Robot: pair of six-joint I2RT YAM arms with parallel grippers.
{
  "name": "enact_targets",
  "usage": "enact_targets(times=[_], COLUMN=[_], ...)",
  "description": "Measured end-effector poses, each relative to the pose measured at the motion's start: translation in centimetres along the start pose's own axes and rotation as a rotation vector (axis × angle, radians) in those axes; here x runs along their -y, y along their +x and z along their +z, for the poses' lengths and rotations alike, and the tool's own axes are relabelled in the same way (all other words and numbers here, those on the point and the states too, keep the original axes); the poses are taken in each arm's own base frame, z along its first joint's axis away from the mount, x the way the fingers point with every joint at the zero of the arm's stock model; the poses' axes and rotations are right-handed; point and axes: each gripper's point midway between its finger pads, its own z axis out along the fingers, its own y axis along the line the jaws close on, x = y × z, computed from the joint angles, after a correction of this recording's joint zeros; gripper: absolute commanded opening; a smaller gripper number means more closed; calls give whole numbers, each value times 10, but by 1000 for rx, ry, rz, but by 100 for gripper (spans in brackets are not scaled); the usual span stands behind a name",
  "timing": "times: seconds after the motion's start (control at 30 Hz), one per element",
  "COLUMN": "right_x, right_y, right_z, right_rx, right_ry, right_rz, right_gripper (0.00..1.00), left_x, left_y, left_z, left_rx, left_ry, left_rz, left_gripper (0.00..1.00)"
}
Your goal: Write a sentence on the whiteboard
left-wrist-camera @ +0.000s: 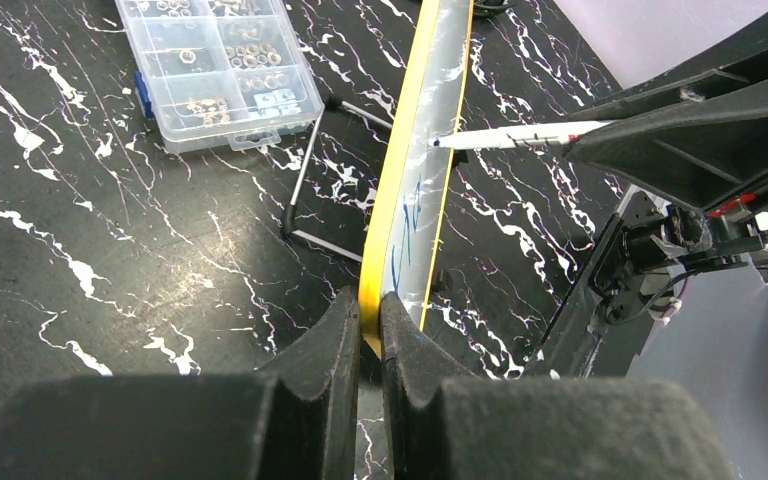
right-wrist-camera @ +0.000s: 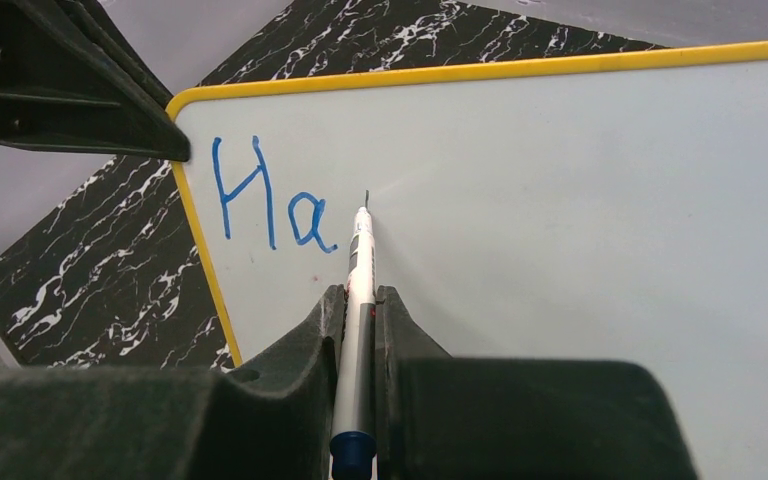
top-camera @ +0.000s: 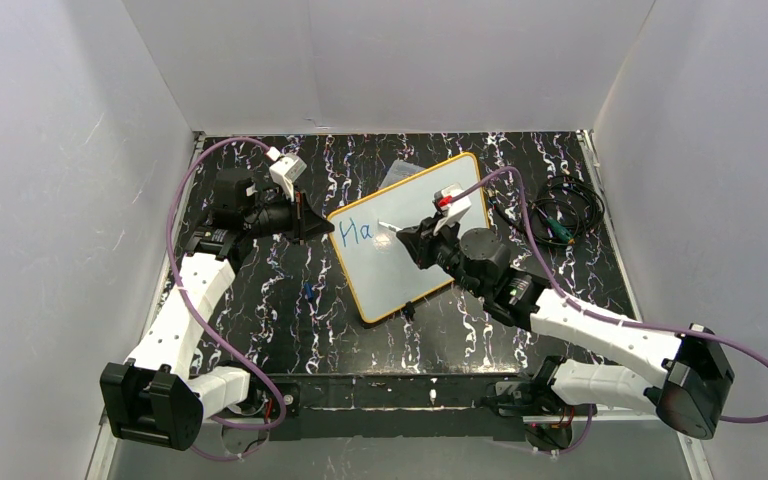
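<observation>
Whiteboard, yellow-framed, bears blue lettering "Ha"; left fingers pinch its edge, right fingers grip marker.

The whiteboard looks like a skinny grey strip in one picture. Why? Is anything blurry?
Left wrist view: the whiteboard is seen edge-on, so it narrows and mirrors the marbled table; the left gripper looks soft. Right wrist view: the board faces the camera, the sentence, just "Ha", is sharp, the marker's near end softer.
</observation>
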Motion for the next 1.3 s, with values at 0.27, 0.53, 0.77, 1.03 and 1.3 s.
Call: enact_targets(times=[0.27,0.53,0.77,1.03,1.3], right_x=[3,0,0,4,2], right_y=[2,1,2,34,49], right_z=[3,7,5,-8,-16], right_rx=[-6,5,-1,-90,-147], right_ry=[-1,-17,-14,-20,-41], right_rz=[1,4,10,47,65], right_gripper=[1,1,1,1,1], left_x=[1,1,1,1,2], left_y=[0,0,0,0,0], left_z=[0,0,0,0,0], left_rx=[0,0,-1,0,0], left_ry=[6,6,7,8,11], left_rz=[6,7,7,9,10], left_gripper=[0,0,0,0,0])
